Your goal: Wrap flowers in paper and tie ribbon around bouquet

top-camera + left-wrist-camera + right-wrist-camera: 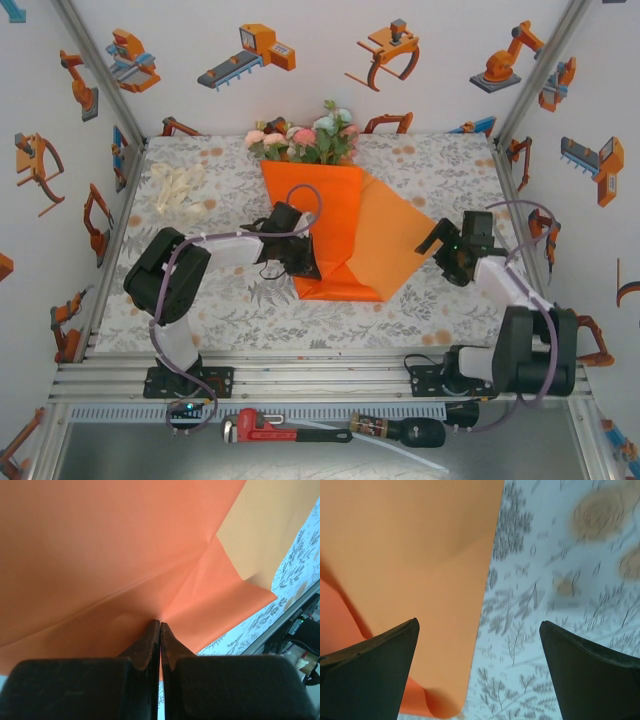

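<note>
Pointing flowers (305,140) at far wall (300,60), bouquet (322,205) lying near-to-far, left fingers (148,641) pinching paper (100,555), right fingers (370,667) apart.

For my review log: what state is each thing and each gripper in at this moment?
paper: partly folded over the flowers, right part lying flat.
flowers: lying down, heads poking out past the paper's far edge.
ribbon: loose heap at far left, untied.
left gripper: jaws shut on the paper.
right gripper: jaws open over the paper's right edge, holding nothing.

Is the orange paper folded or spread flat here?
Partly folded: the paper is creased and doubled over the flowers, heads sticking out at the top, while its right flap lies flat on the table.
</note>
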Robot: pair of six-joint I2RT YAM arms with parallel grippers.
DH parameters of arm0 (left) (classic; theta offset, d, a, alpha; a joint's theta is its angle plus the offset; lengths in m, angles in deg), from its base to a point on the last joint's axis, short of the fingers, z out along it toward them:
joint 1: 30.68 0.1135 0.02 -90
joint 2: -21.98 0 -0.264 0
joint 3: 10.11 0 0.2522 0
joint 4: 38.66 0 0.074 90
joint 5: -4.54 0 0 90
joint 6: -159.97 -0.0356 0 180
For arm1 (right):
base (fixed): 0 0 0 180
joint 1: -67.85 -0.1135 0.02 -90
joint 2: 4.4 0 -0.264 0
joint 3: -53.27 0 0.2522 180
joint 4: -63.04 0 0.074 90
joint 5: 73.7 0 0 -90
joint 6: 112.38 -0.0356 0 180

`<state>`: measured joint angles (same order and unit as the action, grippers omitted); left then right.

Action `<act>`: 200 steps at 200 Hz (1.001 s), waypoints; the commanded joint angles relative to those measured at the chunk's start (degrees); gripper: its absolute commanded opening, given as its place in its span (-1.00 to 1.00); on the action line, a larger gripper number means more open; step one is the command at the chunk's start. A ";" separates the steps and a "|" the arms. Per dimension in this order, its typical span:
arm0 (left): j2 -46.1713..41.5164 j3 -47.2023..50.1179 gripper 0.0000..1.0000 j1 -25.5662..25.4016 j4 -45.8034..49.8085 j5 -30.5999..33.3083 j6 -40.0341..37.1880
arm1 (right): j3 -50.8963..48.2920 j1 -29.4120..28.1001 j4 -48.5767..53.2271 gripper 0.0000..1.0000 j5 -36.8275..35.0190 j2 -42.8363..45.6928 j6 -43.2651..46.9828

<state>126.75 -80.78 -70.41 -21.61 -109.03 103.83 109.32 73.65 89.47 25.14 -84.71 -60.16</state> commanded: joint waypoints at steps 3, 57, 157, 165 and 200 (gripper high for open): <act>0.26 0.08 -0.83 -0.15 -0.96 -1.00 -0.98 | 6.36 1.61 -3.73 0.85 -0.09 -6.64 2.80; -0.93 1.87 -0.84 0.14 -3.02 0.40 -0.33 | 8.78 1.30 -5.99 0.70 4.75 -16.10 1.54; 0.26 1.03 -0.84 0.89 -4.08 0.34 0.50 | -8.00 -5.30 -22.21 0.65 26.73 -2.05 -10.94; 0.50 0.93 -0.84 0.96 -3.99 0.44 0.59 | -9.13 -6.47 -23.18 0.64 27.54 -0.97 -11.55; 1.36 0.33 -0.84 1.40 -4.10 0.19 0.85 | -12.46 -17.56 -24.22 0.65 28.28 -0.02 -11.76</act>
<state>126.82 -79.62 -69.58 -25.44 -109.05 104.25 99.46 62.31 68.16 50.45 -85.52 -69.69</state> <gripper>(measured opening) 0.084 0.823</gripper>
